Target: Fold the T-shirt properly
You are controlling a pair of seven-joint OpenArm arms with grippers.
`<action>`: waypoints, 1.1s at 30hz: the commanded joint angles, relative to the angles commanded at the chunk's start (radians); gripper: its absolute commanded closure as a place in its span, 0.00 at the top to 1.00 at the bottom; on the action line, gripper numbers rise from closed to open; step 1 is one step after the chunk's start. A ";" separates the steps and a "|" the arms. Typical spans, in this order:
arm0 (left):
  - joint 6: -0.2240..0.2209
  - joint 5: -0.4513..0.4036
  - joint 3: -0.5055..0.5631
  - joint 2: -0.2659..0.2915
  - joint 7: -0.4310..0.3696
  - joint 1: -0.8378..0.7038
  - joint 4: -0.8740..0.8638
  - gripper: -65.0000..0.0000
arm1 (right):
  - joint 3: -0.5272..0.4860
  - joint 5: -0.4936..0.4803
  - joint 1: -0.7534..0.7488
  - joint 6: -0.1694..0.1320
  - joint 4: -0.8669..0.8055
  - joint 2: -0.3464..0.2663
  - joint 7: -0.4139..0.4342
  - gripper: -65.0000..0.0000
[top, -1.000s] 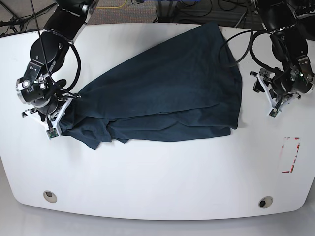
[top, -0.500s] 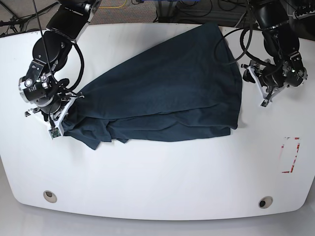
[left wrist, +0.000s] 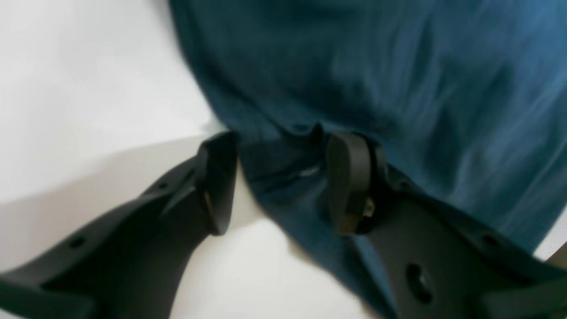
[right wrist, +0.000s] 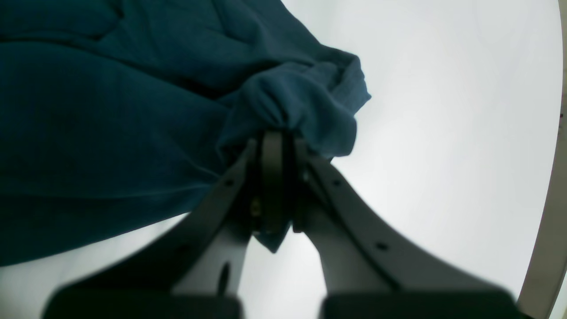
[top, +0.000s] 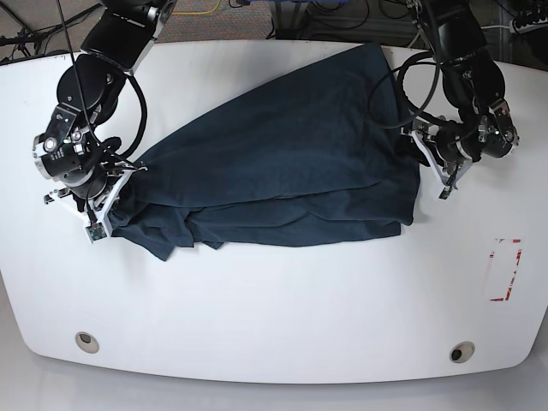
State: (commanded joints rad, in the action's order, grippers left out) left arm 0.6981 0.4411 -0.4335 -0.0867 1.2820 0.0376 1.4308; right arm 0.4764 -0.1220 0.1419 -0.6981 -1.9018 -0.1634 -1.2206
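Trouble is waiting: right tool [right wrist: 272, 186] is squeezing the T-shirt [top: 291, 163], left tool [left wrist: 283, 181] is gaping, so cloth may bunch.

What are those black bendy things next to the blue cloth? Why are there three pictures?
Those are two robot arms, and each ends in a pincer called a gripper. The blue cloth is a T-shirt, lying crumpled on a white table. The robot is meant to fold it.

One picture is taken from above and shows the whole table. The other two come from small cameras on the robot's wrists, looking along the pincers, so the shirt looks huge there.

The right gripper is squeezed shut on a bunched corner of the shirt. From above you find it at the picture's left side.

The left gripper is open, with the shirt's edge between its two fingers, but it has not pinched yet. From above it sits at the shirt's other edge.
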 joint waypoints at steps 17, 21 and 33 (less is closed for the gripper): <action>0.000 0.052 0.005 0.028 -0.003 0.061 -0.071 0.30 | 0.000 0.000 0.000 0.000 0.000 0.000 0.000 0.00; 0.000 0.055 0.005 0.028 -0.028 0.074 -0.114 0.01 | 0.000 0.000 0.000 0.000 0.000 0.000 0.000 0.00; 0.000 0.057 0.002 0.020 -0.038 0.129 -0.021 0.00 | 0.000 0.000 0.011 0.000 0.000 0.002 0.000 0.00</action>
State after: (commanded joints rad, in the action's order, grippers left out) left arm 0.6981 0.4979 -0.4319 -0.0667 1.2436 0.1665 1.4093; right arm 0.4764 -0.1220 0.1527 -0.6981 -1.9018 -0.1619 -1.2206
